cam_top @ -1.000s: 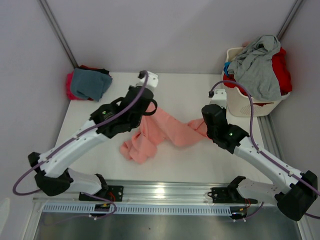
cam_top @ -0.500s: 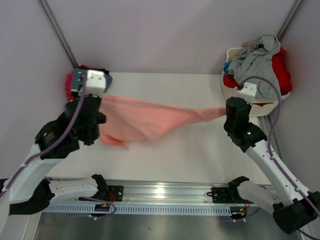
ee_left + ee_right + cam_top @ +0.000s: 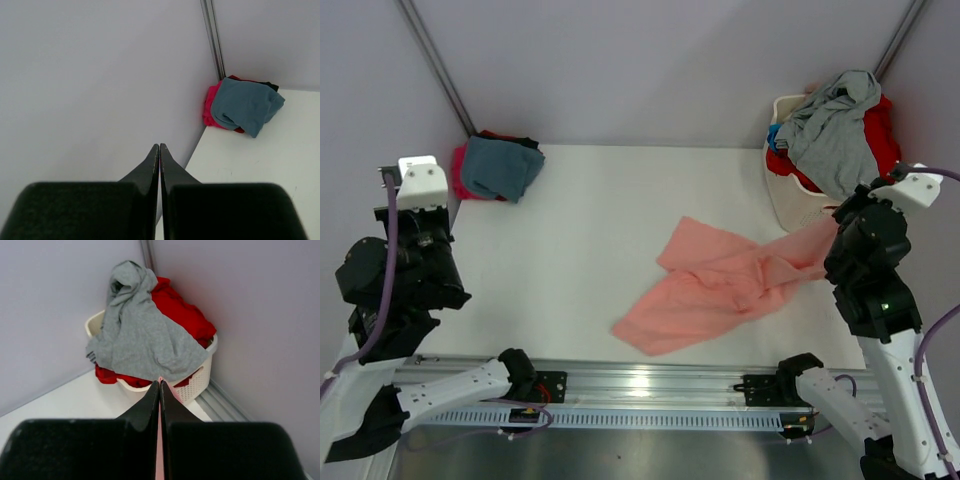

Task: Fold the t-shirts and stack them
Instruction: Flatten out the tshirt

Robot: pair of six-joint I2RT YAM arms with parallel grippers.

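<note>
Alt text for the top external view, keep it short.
A salmon-pink t-shirt lies crumpled on the white table, one end held by the right gripper at the right edge. The left gripper, shut and empty, hangs beyond the left edge. Folded shirts sit far left, a full laundry basket far right.

Soft matt cloth on a smooth white table, with hard plastic and bare metal around it.

The pink shirt (image 3: 720,285) is thin matt cloth, limp and creased, on the smooth matt white table (image 3: 590,230). At ten o'clock the teal shirt (image 3: 498,165) and magenta shirt (image 3: 458,172) are soft matt cloth. At two o'clock the basket (image 3: 790,202) is cream-white slotted plastic with a faint sheen, holding a grey shirt (image 3: 830,130) of flecked knit and a red shirt (image 3: 883,135) of plain matt cloth. At six o'clock the rail (image 3: 650,385) is shiny brushed metal. The left gripper (image 3: 159,146) and right gripper (image 3: 159,382) have smooth matt black fingers.
</note>
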